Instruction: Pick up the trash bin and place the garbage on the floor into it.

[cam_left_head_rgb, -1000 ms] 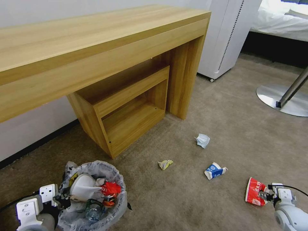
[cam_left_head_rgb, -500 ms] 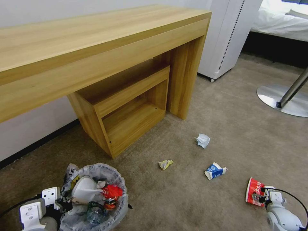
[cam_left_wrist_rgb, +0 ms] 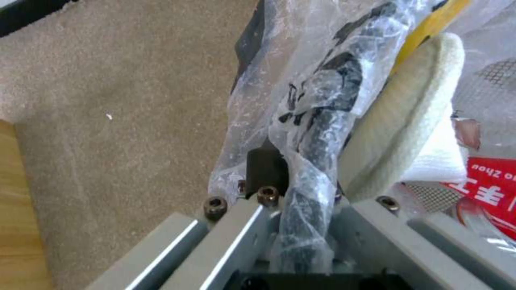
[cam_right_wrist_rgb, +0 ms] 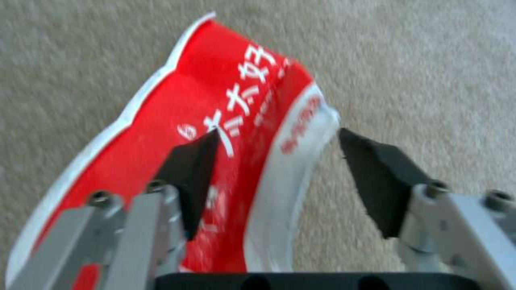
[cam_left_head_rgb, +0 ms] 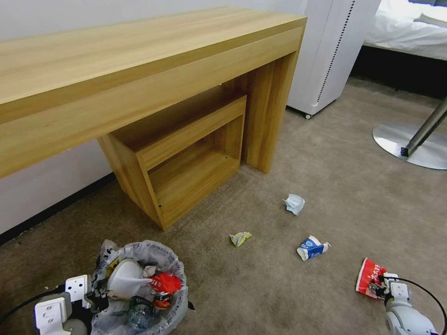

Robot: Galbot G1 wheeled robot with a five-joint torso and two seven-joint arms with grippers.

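Observation:
The trash bin (cam_left_head_rgb: 173, 304), lined with a crinkled clear bag, hangs at the lower left and holds a white slipper (cam_left_head_rgb: 125, 280), a red wrapper (cam_left_head_rgb: 165, 282) and a bottle. My left gripper (cam_left_head_rgb: 93, 298) is shut on its rim (cam_left_wrist_rgb: 322, 129), with the bag bunched between the fingers. On the beige floor (cam_left_head_rgb: 326, 186) lie crumpled white paper (cam_left_head_rgb: 294, 204), a yellow wrapper (cam_left_head_rgb: 240, 238), a blue-white carton (cam_left_head_rgb: 312, 247) and a red wrapper (cam_left_head_rgb: 370, 278). My right gripper (cam_right_wrist_rgb: 278, 135) is open, its fingers astride that red wrapper (cam_right_wrist_rgb: 215, 121); it sits at the wrapper's near right edge (cam_left_head_rgb: 382, 288).
A long wooden desk (cam_left_head_rgb: 139, 70) with a low open shelf unit (cam_left_head_rgb: 186, 153) stands along the wall behind the bin. A white appliance on wheels (cam_left_head_rgb: 330, 51), a bed (cam_left_head_rgb: 409, 28) and a round metal stand base (cam_left_head_rgb: 409, 144) are at the back right.
The left arm and the held bin have shifted slightly toward the near edge of the head view. The right gripper has dropped closer to the red wrapper on the floor.

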